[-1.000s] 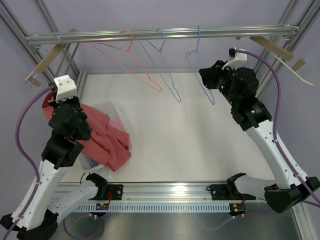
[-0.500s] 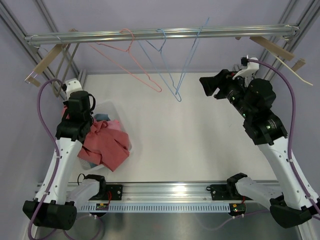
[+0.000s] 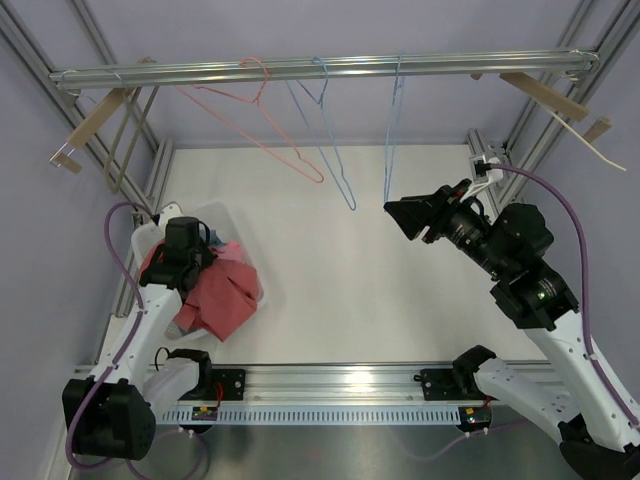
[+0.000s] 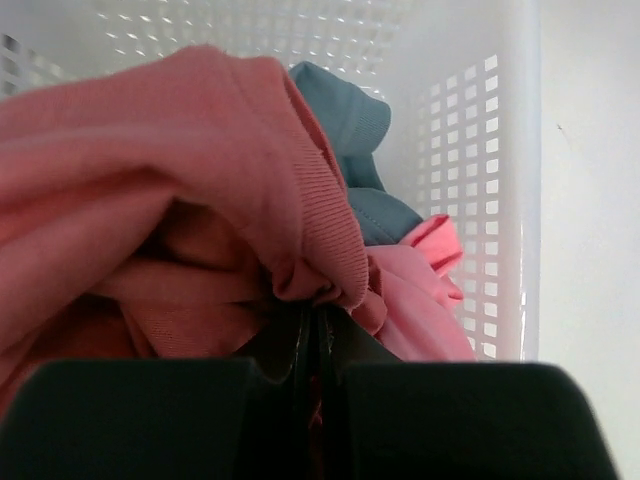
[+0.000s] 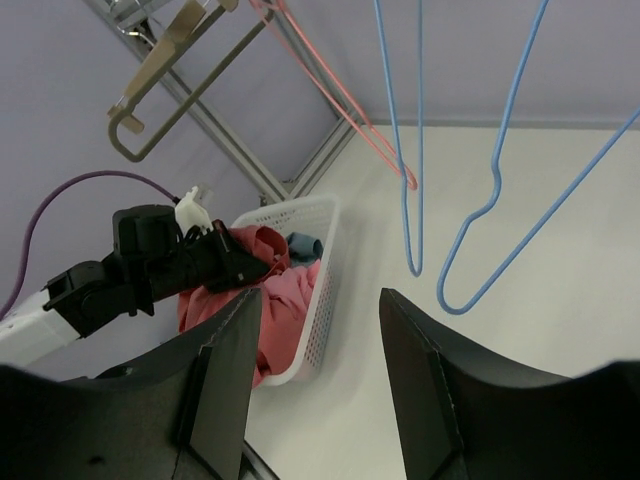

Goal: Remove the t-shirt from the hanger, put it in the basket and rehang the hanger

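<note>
Red t-shirt [image 4: 180, 180] | pinched in left claw [image 4: 315, 322] | draped over white basket [image 4: 485, 190]

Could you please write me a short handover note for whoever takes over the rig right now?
Left end effector: shut on the red t-shirt, down in the white basket.
Right end effector: open, empty, in the air near the right blue hanger.
Done: the t-shirt is off; the pink hanger, left blue hanger and right blue hanger hang bare on the rail.
Left: release the t-shirt into the basket, then probably pull both arms back.
</note>
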You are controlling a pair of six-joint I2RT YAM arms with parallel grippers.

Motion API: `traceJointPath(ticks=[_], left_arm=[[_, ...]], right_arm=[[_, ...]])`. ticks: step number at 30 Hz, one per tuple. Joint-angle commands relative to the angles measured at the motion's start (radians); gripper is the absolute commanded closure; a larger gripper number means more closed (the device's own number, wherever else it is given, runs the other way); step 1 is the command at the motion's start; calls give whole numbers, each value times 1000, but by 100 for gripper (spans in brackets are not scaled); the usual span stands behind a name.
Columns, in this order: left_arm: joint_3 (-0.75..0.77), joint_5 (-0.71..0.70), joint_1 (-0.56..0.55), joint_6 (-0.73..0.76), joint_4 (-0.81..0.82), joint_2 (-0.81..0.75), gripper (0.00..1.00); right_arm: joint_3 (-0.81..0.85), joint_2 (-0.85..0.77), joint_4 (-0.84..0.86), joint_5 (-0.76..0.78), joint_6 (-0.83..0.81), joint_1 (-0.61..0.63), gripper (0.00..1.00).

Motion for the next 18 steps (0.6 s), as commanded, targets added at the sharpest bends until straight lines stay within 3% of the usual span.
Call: traceJointPath(ticks=[1, 6, 9, 12, 13, 15, 16, 18], left_arm=[[-54, 99, 5, -130, 154, -9, 100], [-71, 151, 3, -168, 255, 52, 100], [-65, 112, 3, -148, 281, 112, 93], [-36, 101, 5, -145, 266, 93, 68], [-31, 96, 5, -145, 264, 67, 48], [-19, 81, 5, -141, 250, -15, 29], [6, 79, 3, -133, 229, -38, 15], [35, 93, 5, -118, 203, -90, 4]], right_arm=[[-18, -15, 33, -35, 28, 40, 42], [-41, -40, 40, -4, 24, 111, 42], [-41, -41, 40, 15, 19, 148, 42], [-21, -44, 19, 44, 4, 174, 42], [-9, -46, 13, 47, 2, 177, 42], [-1, -53, 4, 50, -1, 185, 42], [9, -58, 4, 50, 1, 188, 42], [17, -69, 1, 47, -2, 192, 42]])
